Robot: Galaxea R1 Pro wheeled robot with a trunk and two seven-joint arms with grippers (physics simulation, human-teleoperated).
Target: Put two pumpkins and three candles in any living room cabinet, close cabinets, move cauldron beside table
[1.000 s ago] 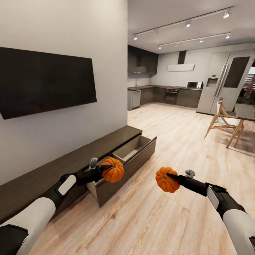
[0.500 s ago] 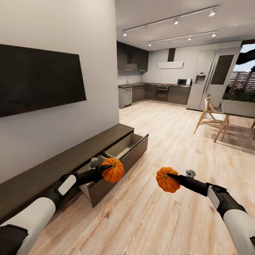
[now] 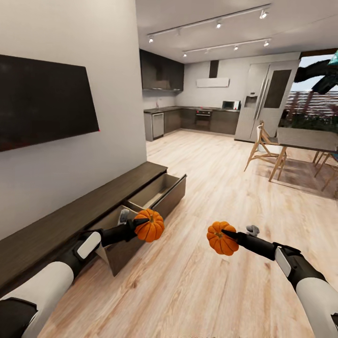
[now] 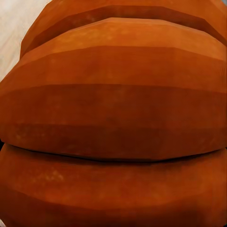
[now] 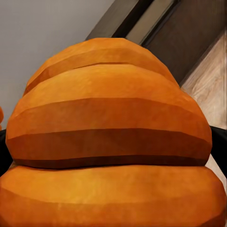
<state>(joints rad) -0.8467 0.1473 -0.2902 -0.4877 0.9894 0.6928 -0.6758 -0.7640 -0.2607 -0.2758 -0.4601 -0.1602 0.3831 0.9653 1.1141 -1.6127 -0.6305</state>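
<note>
One pumpkin sat clamped in the left gripper, held in the air above the near corner of the cabinet's open drawers. The other pumpkin was pinched in the right gripper, out over the bare wood floor and well apart from the first. Each set of fingers was closed against ribbed orange skin (the left wrist camera saw little but that skin, and the right wrist camera much the same, with a slice of dark cabinet front behind). The cabinet ran long and low along the pale wall, two of its pale-lined drawers pulled out, under a black wall-mounted television. Further off stood a dark kitchen, and a dining table with wooden chairs.
</note>
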